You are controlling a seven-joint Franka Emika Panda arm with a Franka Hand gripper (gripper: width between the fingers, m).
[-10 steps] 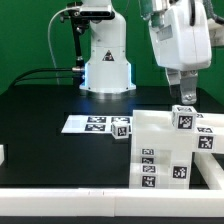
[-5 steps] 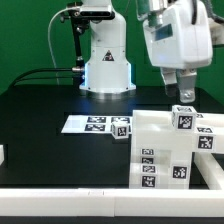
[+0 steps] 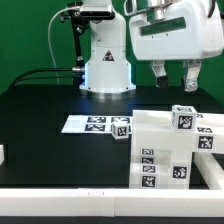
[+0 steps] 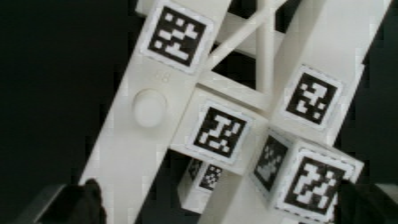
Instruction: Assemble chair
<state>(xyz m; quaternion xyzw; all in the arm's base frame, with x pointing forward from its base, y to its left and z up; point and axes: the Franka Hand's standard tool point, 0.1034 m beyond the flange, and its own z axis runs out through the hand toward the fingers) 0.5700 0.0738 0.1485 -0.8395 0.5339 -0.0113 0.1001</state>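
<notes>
So, jaws spread wide, nothing between them, hanging clear above tabletop (image 3: 40, 110). Chair (image 3: 160, 150) pieces bunched at 5 o'clock of exterior view, roughly 6 o'clock from jaws, well apart, just air between. Topmost tagged block (image 3: 184, 118) sits nearly straight under me. Wrist view: long bar (image 4: 125, 140) runs slanted, so guessing wrist twist needed before straight drop. Marker board (image 3: 92, 123) lies at 9 o'clock of chair, ignoring it.

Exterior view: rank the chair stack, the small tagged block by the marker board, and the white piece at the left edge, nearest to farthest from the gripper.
From the gripper:
1. chair stack, just below it, exterior view's right.
2. small tagged block, mid-table, at the marker board end.
3. white piece, exterior view's far left edge.
</notes>
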